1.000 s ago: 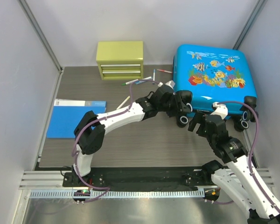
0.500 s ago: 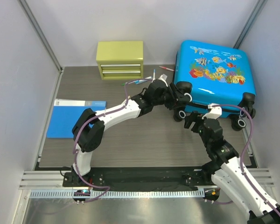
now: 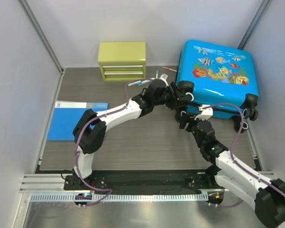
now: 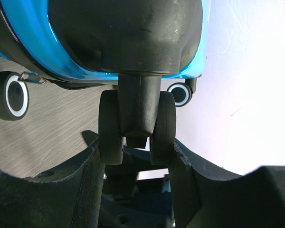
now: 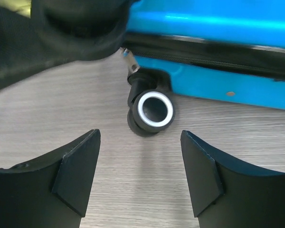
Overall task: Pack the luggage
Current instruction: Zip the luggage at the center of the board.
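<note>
The luggage (image 3: 218, 66), a bright-blue hard-shell suitcase with a fish-and-coral print, stands tilted at the back right. My left gripper (image 3: 180, 93) is shut on one of its black twin wheels (image 4: 137, 124); the wheel sits squeezed between both fingers at the suitcase's left corner. My right gripper (image 3: 186, 119) hovers open well above the table, in front of the suitcase. A white-ringed wheel (image 5: 151, 110) lies a little ahead of its fingertips (image 5: 91, 142), apart from them. The blue shell (image 5: 218, 28) fills the top of the right wrist view. The suitcase is closed.
A yellow-green drawer box (image 3: 122, 61) stands at the back. A flat blue folder (image 3: 77, 119) lies at the left. Pens (image 3: 142, 82) lie between the box and the suitcase. The left arm's dark body (image 5: 76, 28) hangs over the right gripper. Walls enclose both sides.
The suitcase has shifted back and tilted with the left gripper holding its wheel. The right gripper has moved left toward the lower front wheel, and its jaws have narrowed somewhat.
</note>
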Controlling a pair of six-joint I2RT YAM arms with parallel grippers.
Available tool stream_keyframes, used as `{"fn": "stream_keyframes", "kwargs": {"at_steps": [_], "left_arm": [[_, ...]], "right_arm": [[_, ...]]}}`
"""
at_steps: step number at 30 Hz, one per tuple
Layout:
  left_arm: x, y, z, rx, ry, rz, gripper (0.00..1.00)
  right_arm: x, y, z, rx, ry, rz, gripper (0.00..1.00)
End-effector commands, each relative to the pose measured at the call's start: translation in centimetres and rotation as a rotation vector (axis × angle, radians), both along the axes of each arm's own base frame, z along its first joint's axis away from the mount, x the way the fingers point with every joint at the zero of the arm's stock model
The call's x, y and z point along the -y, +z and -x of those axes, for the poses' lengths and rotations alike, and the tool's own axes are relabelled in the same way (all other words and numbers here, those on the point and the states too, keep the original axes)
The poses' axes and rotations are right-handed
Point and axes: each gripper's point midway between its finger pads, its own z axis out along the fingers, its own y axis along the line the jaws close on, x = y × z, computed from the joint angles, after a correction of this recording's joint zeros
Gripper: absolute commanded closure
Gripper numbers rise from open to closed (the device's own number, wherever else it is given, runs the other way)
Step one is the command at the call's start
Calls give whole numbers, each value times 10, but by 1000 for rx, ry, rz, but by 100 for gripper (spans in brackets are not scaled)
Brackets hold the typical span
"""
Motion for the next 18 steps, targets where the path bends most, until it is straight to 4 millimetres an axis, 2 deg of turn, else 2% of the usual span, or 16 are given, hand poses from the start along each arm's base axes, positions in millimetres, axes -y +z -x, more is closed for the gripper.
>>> {"fn": "stream_keyframes", "kwargs": {"at_steps": [1, 10, 11, 12, 14, 16, 18], "left_arm": [[-1, 113, -13, 203, 30, 294, 100], [-4, 116, -16, 205, 58, 351, 100], [-3, 118, -15, 210, 53, 355, 100], [-2, 120, -16, 216, 51, 357, 100], [-1, 121, -16, 219, 43, 354, 100], [2, 122, -17, 221, 37, 354, 100], [5, 121, -19, 220, 31, 356, 100]], "right_arm": [[-9, 28, -18, 171, -30, -4, 27], [-11, 28, -29, 292, -114, -33, 30], [-12, 35, -31, 322, -116, -45, 30], [-13, 26, -34, 308, -115, -25, 30], [-14, 30, -39, 334, -133, -39, 30], [-17, 23, -45, 323, -136, -19, 30], [-20, 31, -50, 360, -137, -34, 31]]}}
